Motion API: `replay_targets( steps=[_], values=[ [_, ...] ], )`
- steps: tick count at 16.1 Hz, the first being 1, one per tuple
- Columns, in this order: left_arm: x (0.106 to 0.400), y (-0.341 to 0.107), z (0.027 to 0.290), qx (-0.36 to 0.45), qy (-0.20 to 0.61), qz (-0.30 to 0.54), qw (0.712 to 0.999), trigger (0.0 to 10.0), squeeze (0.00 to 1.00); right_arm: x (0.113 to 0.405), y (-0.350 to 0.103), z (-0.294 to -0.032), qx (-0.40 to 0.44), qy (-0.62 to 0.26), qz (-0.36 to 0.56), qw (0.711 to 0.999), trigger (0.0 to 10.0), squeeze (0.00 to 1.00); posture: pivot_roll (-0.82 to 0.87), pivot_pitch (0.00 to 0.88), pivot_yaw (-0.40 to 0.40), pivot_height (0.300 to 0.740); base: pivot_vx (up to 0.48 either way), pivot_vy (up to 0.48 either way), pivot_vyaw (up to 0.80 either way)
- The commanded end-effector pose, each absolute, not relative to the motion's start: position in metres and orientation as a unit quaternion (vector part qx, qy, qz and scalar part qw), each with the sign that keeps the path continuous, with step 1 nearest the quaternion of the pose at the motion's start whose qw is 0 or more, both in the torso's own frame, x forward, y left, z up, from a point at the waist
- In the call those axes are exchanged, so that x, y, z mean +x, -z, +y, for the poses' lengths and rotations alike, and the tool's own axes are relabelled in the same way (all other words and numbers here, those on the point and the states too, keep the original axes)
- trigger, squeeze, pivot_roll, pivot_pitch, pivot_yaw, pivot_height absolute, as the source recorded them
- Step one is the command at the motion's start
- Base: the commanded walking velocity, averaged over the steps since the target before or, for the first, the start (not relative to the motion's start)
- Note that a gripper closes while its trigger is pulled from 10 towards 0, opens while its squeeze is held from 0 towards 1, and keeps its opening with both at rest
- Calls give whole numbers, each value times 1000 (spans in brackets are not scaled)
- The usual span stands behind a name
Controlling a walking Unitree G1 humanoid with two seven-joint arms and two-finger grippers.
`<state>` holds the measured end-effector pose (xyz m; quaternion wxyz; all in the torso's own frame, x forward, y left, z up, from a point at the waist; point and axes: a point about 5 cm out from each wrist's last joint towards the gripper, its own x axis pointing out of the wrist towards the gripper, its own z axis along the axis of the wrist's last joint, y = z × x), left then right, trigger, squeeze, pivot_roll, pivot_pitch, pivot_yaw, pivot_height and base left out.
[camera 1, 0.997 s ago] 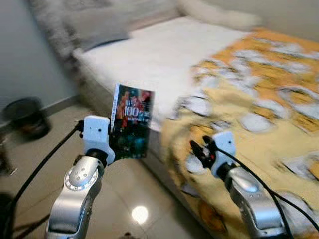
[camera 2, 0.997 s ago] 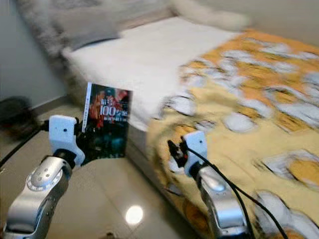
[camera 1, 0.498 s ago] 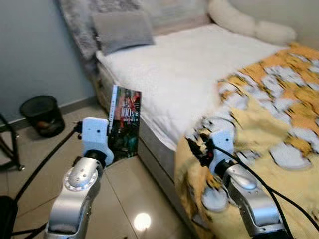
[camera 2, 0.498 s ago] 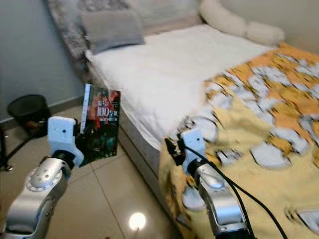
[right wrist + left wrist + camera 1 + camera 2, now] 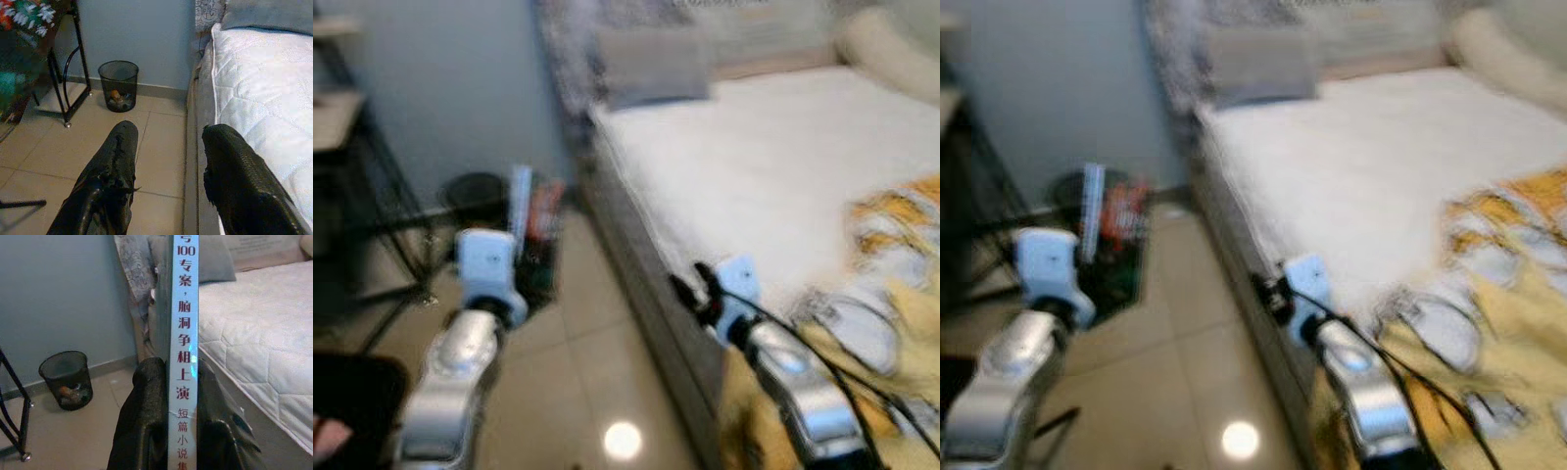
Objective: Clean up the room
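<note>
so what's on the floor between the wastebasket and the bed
Bare floor tiles. In the right wrist view, the black mesh wastebasket stands by the wall and nothing lies on the stretch between it and the bed.

Blue wall [image 5: 142,34], tiled floor [image 5: 161,142], bed [image 5: 259,73]

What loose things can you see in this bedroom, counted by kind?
Book, held in the left gripper: 1
Grey pillow: 1
Black mesh wastebasket: 1
Yellow patterned blanket: 1
Total: 4
</note>
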<state>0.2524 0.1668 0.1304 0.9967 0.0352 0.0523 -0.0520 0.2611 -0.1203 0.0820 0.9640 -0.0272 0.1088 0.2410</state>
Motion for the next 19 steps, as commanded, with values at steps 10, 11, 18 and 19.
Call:
replay_targets(
  steps=[10,11,18,19],
  values=[
    [258,-144,174,49,49,27,997,10000,0,267,-90,-110,-33,-265,85,960,10000,0,90,0,15,740,425,0,240],
    [258,-145,174,48,49,26,997,10000,0,267,-89,-111,-29,-264,86,960,10000,0,94,0,7,740,428,0,800],
    [259,-144,171,44,51,25,997,10000,0,270,-88,-122,-15,-228,90,969,10000,0,83,0,2,740,426,0,114],
    [259,-144,171,44,52,25,997,10000,0,271,-88,-123,-11,-222,88,971,10000,0,83,0,2,740,420,0,0]
  ],
)
